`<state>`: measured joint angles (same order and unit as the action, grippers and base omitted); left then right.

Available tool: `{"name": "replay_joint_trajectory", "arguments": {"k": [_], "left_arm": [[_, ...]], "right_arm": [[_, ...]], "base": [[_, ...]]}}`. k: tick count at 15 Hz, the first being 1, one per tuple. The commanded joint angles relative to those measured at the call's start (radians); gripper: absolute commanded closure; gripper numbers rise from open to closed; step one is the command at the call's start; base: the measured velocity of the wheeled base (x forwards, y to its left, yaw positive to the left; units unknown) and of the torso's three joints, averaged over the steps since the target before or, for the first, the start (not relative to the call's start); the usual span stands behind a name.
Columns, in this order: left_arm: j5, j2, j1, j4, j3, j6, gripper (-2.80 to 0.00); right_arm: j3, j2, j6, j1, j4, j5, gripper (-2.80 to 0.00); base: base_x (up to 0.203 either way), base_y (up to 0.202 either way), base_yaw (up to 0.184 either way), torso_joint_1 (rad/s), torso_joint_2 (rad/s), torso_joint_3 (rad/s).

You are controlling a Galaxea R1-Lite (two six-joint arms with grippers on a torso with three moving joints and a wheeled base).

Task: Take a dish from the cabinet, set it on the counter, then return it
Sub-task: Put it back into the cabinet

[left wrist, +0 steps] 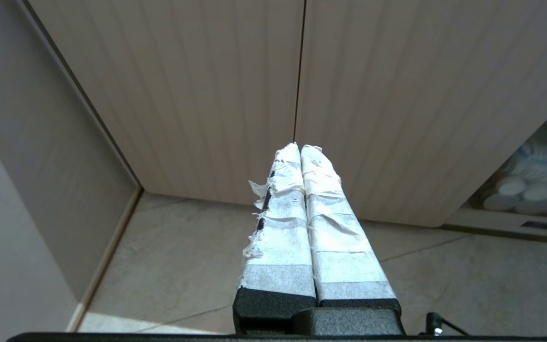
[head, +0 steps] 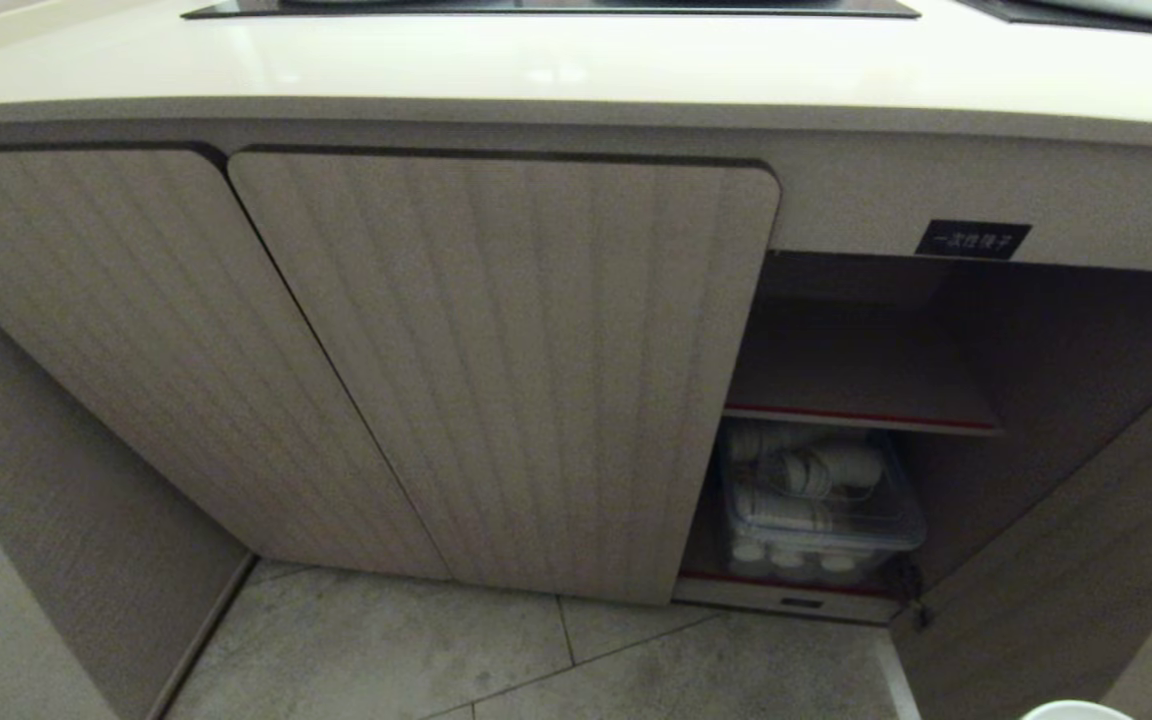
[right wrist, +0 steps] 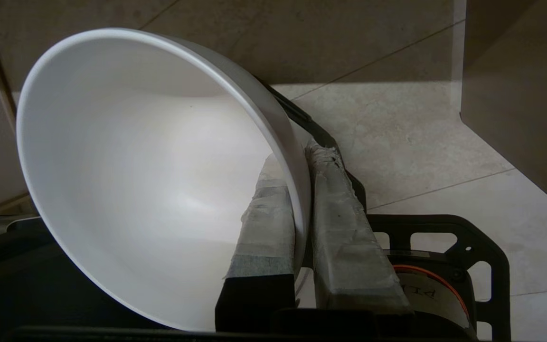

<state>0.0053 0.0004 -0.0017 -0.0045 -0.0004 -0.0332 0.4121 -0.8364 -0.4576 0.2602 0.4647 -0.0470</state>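
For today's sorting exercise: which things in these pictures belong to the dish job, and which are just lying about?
Job: glossy white round bowl in the right claw; beige ribbed wood-grain cabinet; cream-white flat counter.
Lying about: clear plastic box of white cups; grey tiled floor.

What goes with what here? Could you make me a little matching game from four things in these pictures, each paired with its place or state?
Things:
1. white bowl
2. left gripper
3. clear plastic box
4. black label

Places or states:
A. on the cabinet front, above the open compartment
B. shut, holding nothing, pointing at closed ribbed doors
C. pinched by its rim in the right gripper, above the tiled floor
D. under the red-edged shelf, full of white crockery

Pairs: 1-C, 2-B, 3-D, 4-A
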Motion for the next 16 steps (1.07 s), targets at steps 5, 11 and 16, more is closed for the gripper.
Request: {"name": "replay_joint_trajectory", "arguments": {"k": [5,11,16], "left_arm": [[-0.001,0.0,0.0,0.0,0.0,-0.001,0.0],[0.001,0.0,0.0,0.0,0.0,-0.001,0.0],[0.001,0.0,0.0,0.0,0.0,-0.001,0.0]], "right_arm": [[0.001,0.0,-0.003,0.001,0.003,-0.001,0.0],[-0.003,0.002,-0.003,0.001,0.005,0.0,0.0],[-0.004,0.002,-0.003,0.001,0.005,0.001,0.0]], "base": [[0.0,0.0,0.0,-0.105,0.45,0.34],[0.0,0.0,0.0,-0.018,0.17,0.143],[0.0,0.0,0.0,0.0,0.0,0.0]]}}
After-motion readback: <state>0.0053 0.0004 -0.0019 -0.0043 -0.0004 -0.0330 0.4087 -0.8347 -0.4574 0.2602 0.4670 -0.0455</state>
